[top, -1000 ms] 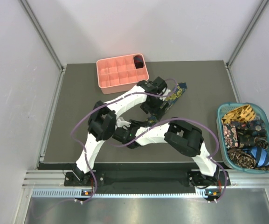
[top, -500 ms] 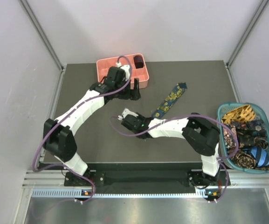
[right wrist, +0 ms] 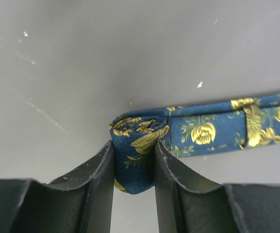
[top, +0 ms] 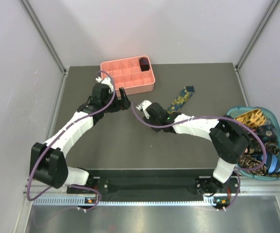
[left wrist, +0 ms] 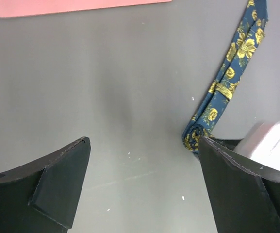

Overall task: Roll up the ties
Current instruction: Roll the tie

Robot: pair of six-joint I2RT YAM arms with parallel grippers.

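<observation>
A navy tie with yellow flowers point(top: 181, 98) lies slantwise on the dark table, right of the middle. Its near end is rolled into a small coil point(right wrist: 136, 130). My right gripper point(right wrist: 134, 146) is shut on that coil, one finger on each side; it also shows in the top view point(top: 162, 113). My left gripper point(top: 123, 95) is open and empty, high over bare table to the left of the coil. The left wrist view point(left wrist: 143, 141) shows the coil point(left wrist: 195, 137) by its right finger. A dark maroon coil point(top: 143, 63) sits in a back corner compartment of the tray.
The salmon-pink grid tray point(top: 104, 77) stands at the back, just beyond my left gripper, and its edge shows in the left wrist view point(left wrist: 57, 6). A teal basket point(top: 230, 141) with several loose ties point(top: 257, 137) stands at the right edge.
My left gripper has risen and moved toward the left. My right gripper has stayed at the tie's near end.
</observation>
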